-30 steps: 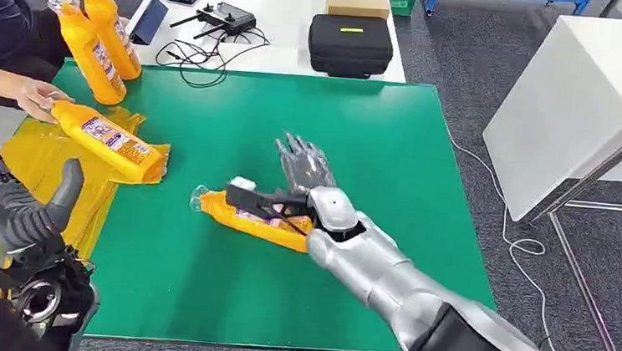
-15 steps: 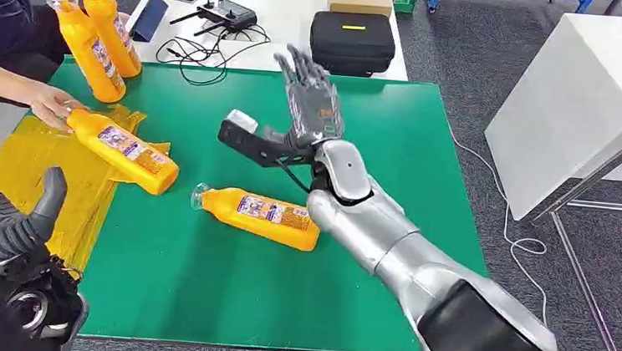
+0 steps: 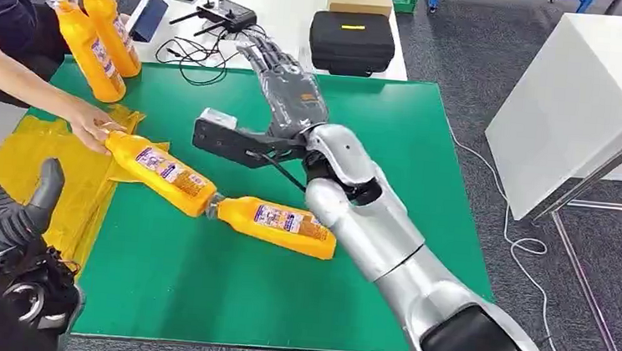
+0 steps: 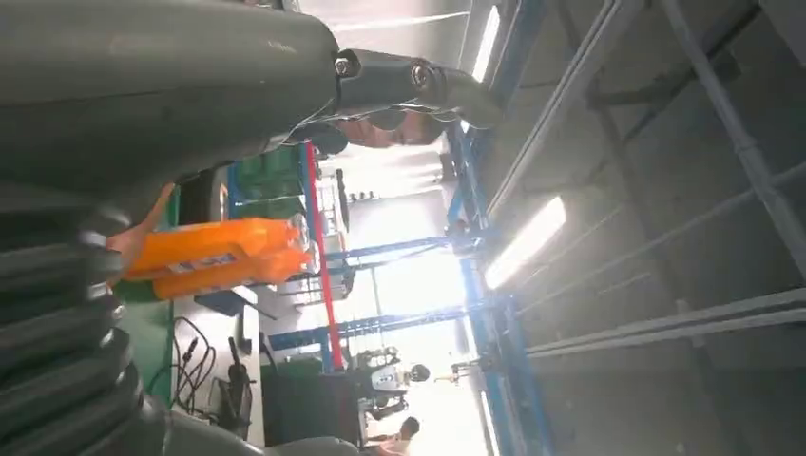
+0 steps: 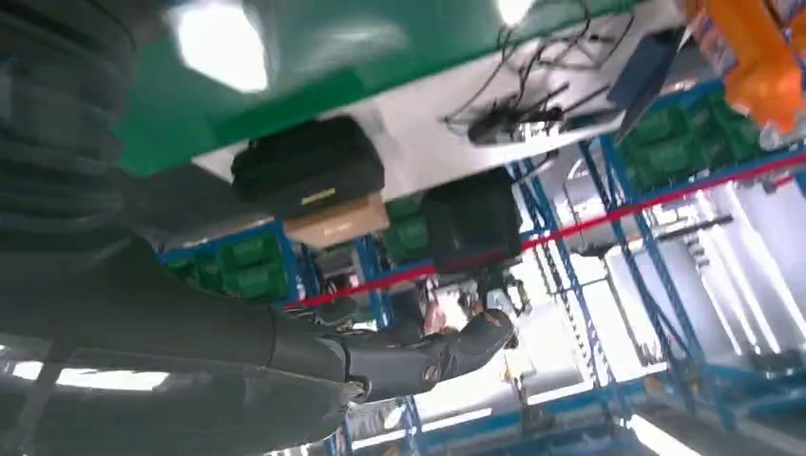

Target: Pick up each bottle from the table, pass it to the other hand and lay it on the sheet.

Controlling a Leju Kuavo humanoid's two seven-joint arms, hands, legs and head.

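Lying flat on green counter [image 3: 198, 292], bottle [image 3: 277, 225] rests below and near side of raised right robot hand [image 3: 285, 85], fingers spread, holding nothing. Long axis runs left-right, cap toward sheet [image 3: 56, 174]. Left robot hand [image 3: 3, 210] farther off, empty, thumb up.

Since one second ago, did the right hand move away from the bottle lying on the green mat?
Yes. The right hand has lifted off the lying bottle and gone toward the black case at the table's far side, holding nothing.
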